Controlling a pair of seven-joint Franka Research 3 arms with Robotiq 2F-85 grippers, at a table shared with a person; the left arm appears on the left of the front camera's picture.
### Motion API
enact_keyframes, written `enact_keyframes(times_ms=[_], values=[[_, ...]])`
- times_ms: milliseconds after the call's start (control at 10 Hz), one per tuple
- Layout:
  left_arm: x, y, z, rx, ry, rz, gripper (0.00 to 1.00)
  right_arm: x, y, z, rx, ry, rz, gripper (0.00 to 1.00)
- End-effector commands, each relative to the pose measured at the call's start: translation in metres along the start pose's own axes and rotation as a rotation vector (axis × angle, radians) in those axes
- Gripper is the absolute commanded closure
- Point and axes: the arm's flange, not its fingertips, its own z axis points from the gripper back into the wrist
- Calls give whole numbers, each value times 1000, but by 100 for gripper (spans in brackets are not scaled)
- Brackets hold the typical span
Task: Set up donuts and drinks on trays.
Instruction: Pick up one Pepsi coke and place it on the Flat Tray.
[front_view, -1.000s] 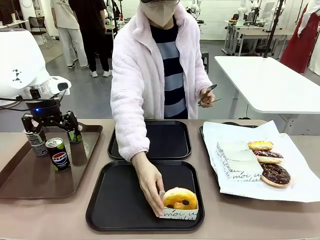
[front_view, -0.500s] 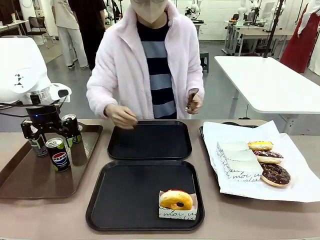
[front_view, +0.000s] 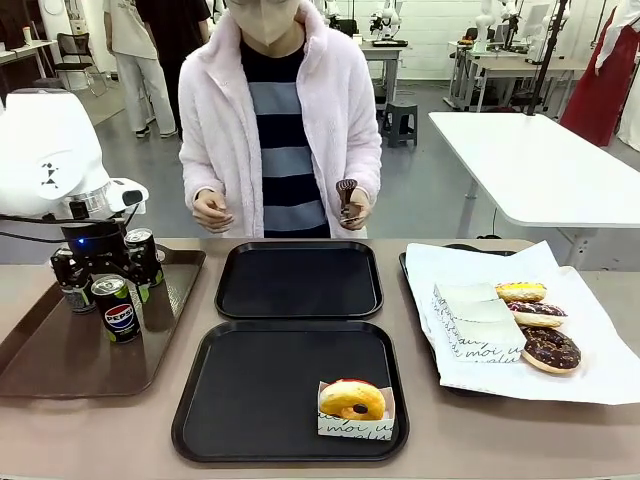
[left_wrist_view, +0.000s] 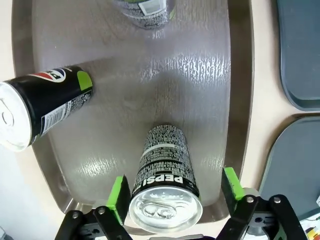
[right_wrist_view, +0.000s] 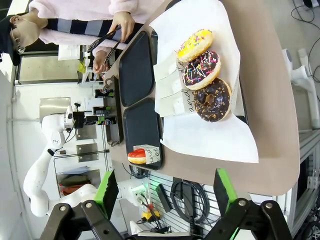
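My left gripper (front_view: 107, 274) hangs over the brown tray (front_view: 60, 365). Its green pads (left_wrist_view: 119, 197) flank the top of the front Pepsi can (left_wrist_view: 165, 175) (front_view: 117, 310), with a gap on the right side, and it is closing. Two more cans (front_view: 72, 282) (front_view: 144, 260) stand behind it. A red-iced donut in a paper holder (front_view: 355, 402) sits on the near black tray (front_view: 250, 390); the far black tray (front_view: 300, 282) is bare. My right gripper (right_wrist_view: 166, 200) is open with nothing between its fingers.
Three donuts (front_view: 521, 291) (front_view: 537, 313) (front_view: 549, 348) and folded paper holders (front_view: 475, 320) lie on white paper at the right. The person stands at the far edge holding tongs (front_view: 346, 193). A white table (front_view: 540, 170) stands behind on the right.
The person's hand left the donut on the near tray and drew back to the far side. My left gripper's jaws have narrowed around the front Pepsi can.
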Motion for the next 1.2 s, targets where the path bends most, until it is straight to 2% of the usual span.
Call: enact_keyframes(times_ms=[0, 100, 300, 400, 600, 800, 1100], values=[[2, 4, 0, 26, -22, -36, 59, -1, 0, 1, -4, 13, -13, 0], [-1, 4, -1, 31, -12, -38, 100, -1, 0, 1, -4, 13, -13, 0], [-3, 4, -1, 49, 12, -48, 100, -1, 0, 1, -4, 13, -13, 0], [-4, 4, 0, 56, 19, -51, 81, -1, 0, 1, -4, 13, -13, 0], [-8, 2, 7, 53, 18, -51, 100, -1, 0, 1, -4, 13, -13, 0], [-19, -2, 51, -18, 7, -56, 100, -1, 0, 1, -4, 13, -13, 0], [-43, -8, 104, -51, -16, -93, 100, -1, 0, 1, -4, 13, -13, 0]])
